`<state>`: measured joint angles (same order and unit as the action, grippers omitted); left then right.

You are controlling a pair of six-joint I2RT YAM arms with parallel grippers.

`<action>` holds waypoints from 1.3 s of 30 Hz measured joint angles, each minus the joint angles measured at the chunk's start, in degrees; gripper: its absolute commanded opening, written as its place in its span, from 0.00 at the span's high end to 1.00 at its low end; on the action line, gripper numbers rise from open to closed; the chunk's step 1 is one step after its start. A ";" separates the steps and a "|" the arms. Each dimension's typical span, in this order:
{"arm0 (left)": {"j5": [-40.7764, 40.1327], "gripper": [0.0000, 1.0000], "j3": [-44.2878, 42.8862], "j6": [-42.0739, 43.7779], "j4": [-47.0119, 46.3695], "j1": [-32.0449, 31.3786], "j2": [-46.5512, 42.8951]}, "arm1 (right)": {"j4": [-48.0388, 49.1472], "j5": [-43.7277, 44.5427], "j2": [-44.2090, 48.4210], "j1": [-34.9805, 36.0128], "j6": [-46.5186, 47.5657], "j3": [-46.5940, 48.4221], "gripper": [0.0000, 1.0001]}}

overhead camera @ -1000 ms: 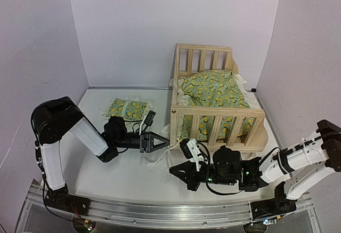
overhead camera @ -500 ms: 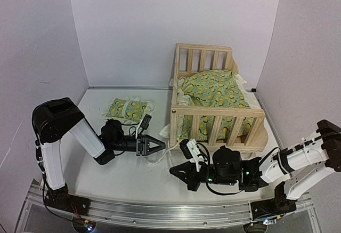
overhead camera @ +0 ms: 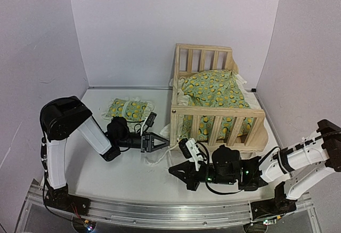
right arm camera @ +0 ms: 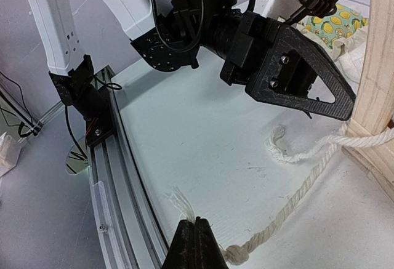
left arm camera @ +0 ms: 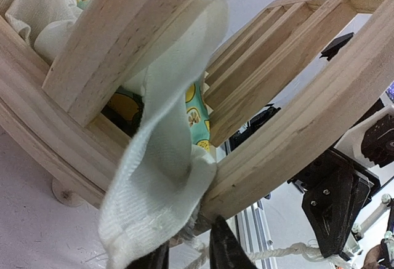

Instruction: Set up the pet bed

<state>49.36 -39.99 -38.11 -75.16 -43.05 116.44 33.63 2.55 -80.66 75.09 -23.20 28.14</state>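
Note:
The pet bed [overhead camera: 218,111], a pale pine slatted frame, stands at the back right with the green-yellow cushion [overhead camera: 213,89] inside. The small matching pillow [overhead camera: 128,109] lies on the table left of it. My left gripper [overhead camera: 163,141] is open at the bed's front-left corner post; in the left wrist view [left arm camera: 188,258] the cream ruffle [left arm camera: 166,158] hangs out between the slats [left arm camera: 308,127] onto one finger. My right gripper [overhead camera: 173,170] hovers in front of the bed, shut [right arm camera: 196,237] on a white rope [right arm camera: 308,183] by its knot, with a frayed tuft past the tips.
The rope runs to the bed's leg [right arm camera: 375,115], and a second frayed end [right arm camera: 277,143] lies on the table. An aluminium rail [overhead camera: 160,211] edges the table's near side. White walls close in on three sides. The left arm's black fingers [right arm camera: 295,66] are close above the rope.
My left gripper drew back and down slightly, then moved forward again to the bed's corner post, and its arm shifted right. The right arm has hardly moved.

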 measured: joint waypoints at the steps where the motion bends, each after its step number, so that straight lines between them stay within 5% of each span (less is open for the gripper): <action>1: 0.24 0.88 -0.22 -0.13 -0.11 0.11 0.22 | 0.00 0.02 0.00 0.00 0.00 0.00 1.00; 7: 0.39 1.00 -0.50 -1.16 -0.57 0.20 0.37 | -0.02 0.57 0.02 0.00 -0.15 0.00 1.00; 24: -4.63 1.00 7.78 -2.62 2.82 0.20 -14.95 | 3.54 24.98 -2.29 -0.02 5.38 9.38 1.00; 39: -5.18 1.00 7.93 -4.37 7.21 -0.24 -20.65 | 15.65 28.37 -14.10 -2.27 11.93 10.73 1.00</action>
<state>44.18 -32.05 -42.48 -67.94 -43.29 95.79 49.28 30.92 -94.76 72.82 -11.27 38.87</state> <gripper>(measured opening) 0.007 0.009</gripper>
